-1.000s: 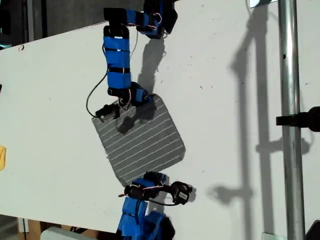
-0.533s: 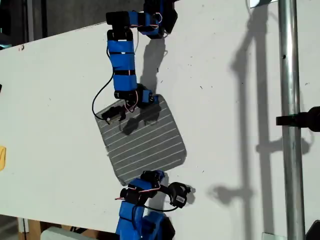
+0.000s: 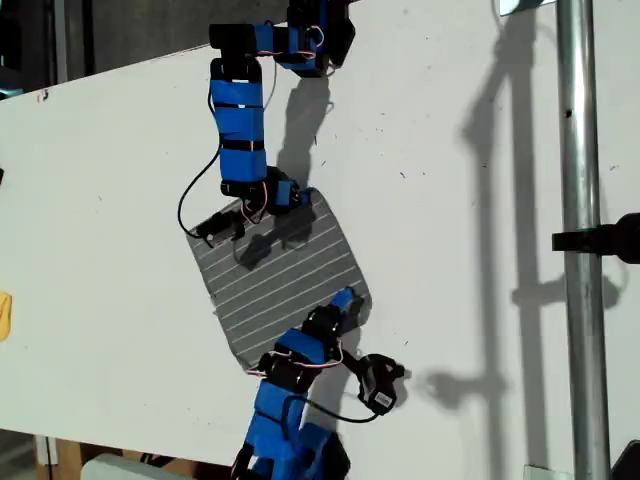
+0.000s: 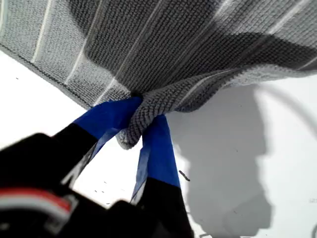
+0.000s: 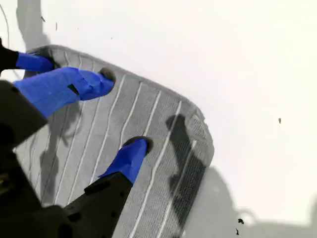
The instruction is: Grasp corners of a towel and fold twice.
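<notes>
Since prior, my second gripper advanced onto towel.

We see a broad white counter filling most of the exterior view, its surface dotted with small dark specks. Hard light falls across it and throws crisp grey shadows. A shiny metal pole runs from top to bottom near the exterior view's right, with a black clamp fixed to it about halfway down. Beyond the counter's edge, at the exterior view's upper left, the room lies dark. A small yellow thing shows at the exterior view's left edge.
</notes>
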Robot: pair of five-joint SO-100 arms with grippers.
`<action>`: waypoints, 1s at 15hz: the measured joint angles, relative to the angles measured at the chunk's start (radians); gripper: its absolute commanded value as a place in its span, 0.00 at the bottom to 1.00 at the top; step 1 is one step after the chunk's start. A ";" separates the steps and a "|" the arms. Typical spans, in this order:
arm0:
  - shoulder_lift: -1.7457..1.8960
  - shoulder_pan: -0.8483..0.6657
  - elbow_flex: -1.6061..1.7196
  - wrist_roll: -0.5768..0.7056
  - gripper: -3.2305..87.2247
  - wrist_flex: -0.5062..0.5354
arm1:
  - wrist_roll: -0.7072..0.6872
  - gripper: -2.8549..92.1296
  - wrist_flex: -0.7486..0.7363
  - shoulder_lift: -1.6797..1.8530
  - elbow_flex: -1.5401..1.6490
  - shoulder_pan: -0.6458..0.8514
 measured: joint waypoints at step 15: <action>-0.210 -0.012 0.104 -0.202 0.01 0.034 | 0.121 0.03 -0.020 0.061 0.000 -0.123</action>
